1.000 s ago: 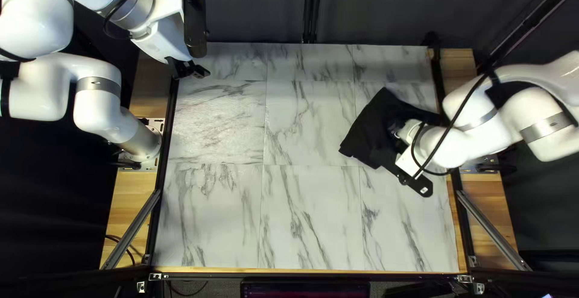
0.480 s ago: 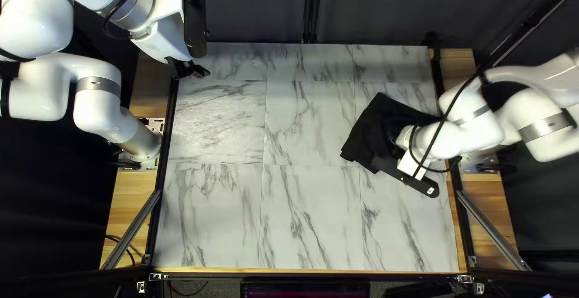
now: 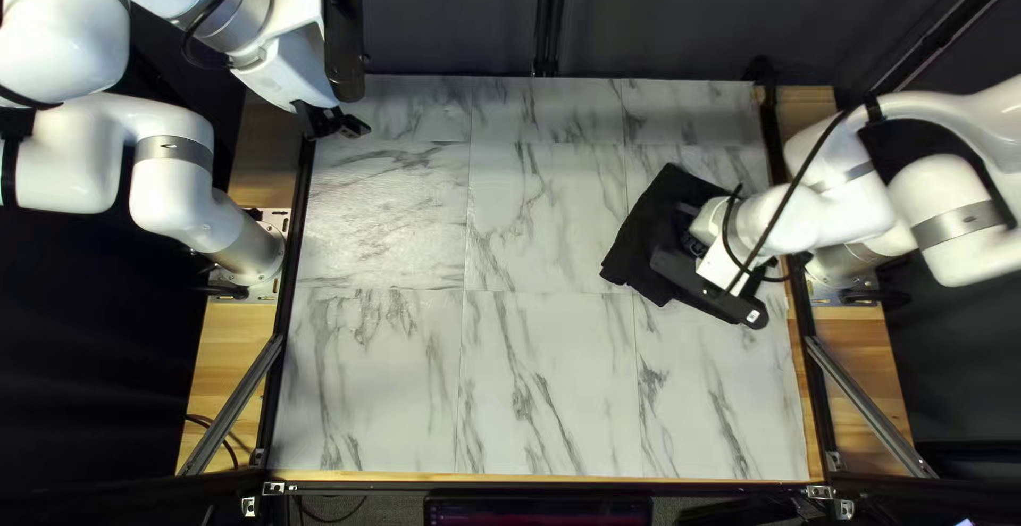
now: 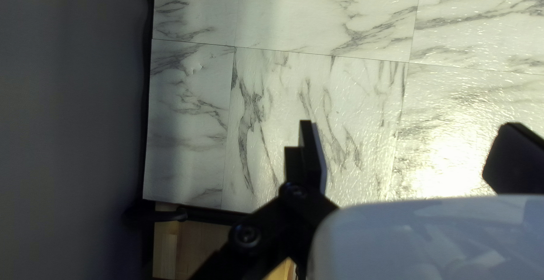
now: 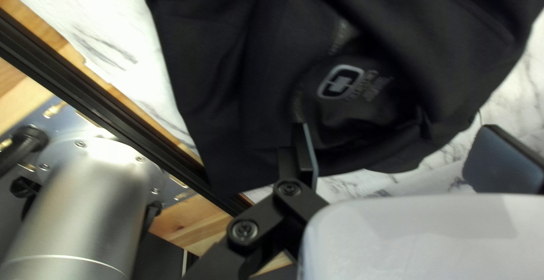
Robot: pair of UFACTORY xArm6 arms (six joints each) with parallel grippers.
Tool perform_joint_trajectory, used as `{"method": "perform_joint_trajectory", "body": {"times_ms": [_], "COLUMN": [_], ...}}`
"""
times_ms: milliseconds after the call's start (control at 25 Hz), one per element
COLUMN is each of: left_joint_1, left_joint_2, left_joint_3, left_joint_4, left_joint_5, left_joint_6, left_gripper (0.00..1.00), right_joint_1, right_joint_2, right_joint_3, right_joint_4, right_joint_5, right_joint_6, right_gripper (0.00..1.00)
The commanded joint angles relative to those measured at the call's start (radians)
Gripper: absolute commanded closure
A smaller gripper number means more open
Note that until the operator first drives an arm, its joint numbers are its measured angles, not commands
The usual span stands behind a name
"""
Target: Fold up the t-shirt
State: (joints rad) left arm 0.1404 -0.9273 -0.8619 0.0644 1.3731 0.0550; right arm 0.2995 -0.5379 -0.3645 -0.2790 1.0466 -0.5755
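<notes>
While my left arm (image 3: 170,188) hangs over the far left corner of the desk (image 3: 548,377), its jaws parted on nothing, the black t-shirt (image 3: 643,239) lies rumpled well apart, at the desk's right side. My right arm (image 3: 792,230) is nearer, covering part of it, so its long axis is unclear. Those jaws stand released, the collar label (image 5: 341,82) ahead between them; cloth contact I cannot tell. Beyond, the rail (image 5: 107,107) and arm base (image 5: 85,201) could crowd a rightward pull.
</notes>
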Motion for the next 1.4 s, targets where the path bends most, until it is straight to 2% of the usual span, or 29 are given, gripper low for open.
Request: {"method": "perform_joint_trajectory", "body": {"times_ms": [40,120,320,480,680,720,840,880,960,1040,1080,1160,1200,1240,1400], "left_joint_1": [0.0,0.0,0.0,0.0,0.0,0.0,0.0,0.0,0.0,0.0,0.0,0.0,0.0,0.0,0.0], "left_joint_2": [0.0,0.0,0.0,0.0,0.0,0.0,0.0,0.0,0.0,0.0,0.0,0.0,0.0,0.0,0.0], "left_joint_3": [0.0,0.0,0.0,0.0,0.0,0.0,0.0,0.0,0.0,0.0,0.0,0.0,0.0,0.0,0.0], "left_joint_4": [0.0,0.0,0.0,0.0,0.0,0.0,0.0,0.0,0.0,0.0,0.0,0.0,0.0,0.0,0.0], "left_joint_5": [0.0,0.0,0.0,0.0,0.0,0.0,0.0,0.0,0.0,0.0,0.0,0.0,0.0,0.0,0.0], "left_joint_6": [0.0,0.0,0.0,0.0,0.0,0.0,0.0,0.0,0.0,0.0,0.0,0.0,0.0,0.0,0.0], "left_gripper": [0.0,0.0,0.0,0.0,0.0,0.0,0.0,0.0,0.0,0.0,0.0,0.0,0.0,0.0,0.0], "right_joint_1": [0.096,0.139,0.179,0.17,0.138,0.131,0.108,0.104,0.095,0.092,0.095,0.098,0.1,0.101,0.095], "right_joint_2": [-0.011,0.031,0.13,0.11,0.092,0.089,0.089,0.091,0.094,0.086,0.078,0.066,0.059,0.057,0.064], "right_joint_3": [0.022,0.043,0.077,0.114,0.143,0.149,0.16,0.162,0.166,0.169,0.17,0.174,0.178,0.179,0.178], "right_joint_4": [0.012,0.004,-0.022,-0.038,-0.066,-0.071,-0.091,-0.097,-0.107,-0.114,-0.117,-0.117,-0.117,-0.117,-0.117], "right_joint_5": [0.012,-0.041,-0.136,-0.146,-0.169,-0.175,-0.199,-0.206,-0.219,-0.22,-0.216,-0.211,-0.211,-0.212,-0.226], "right_joint_6": [0.134,0.23,0.417,0.497,0.526,0.527,0.528,0.529,0.53,0.532,0.535,0.539,0.54,0.54,0.535], "right_gripper": [0.0,0.0,0.0,0.0,0.03,0.15,0.63,0.95,0.97,0.96,0.84,0.24,0.1,0.0,0.0]}}
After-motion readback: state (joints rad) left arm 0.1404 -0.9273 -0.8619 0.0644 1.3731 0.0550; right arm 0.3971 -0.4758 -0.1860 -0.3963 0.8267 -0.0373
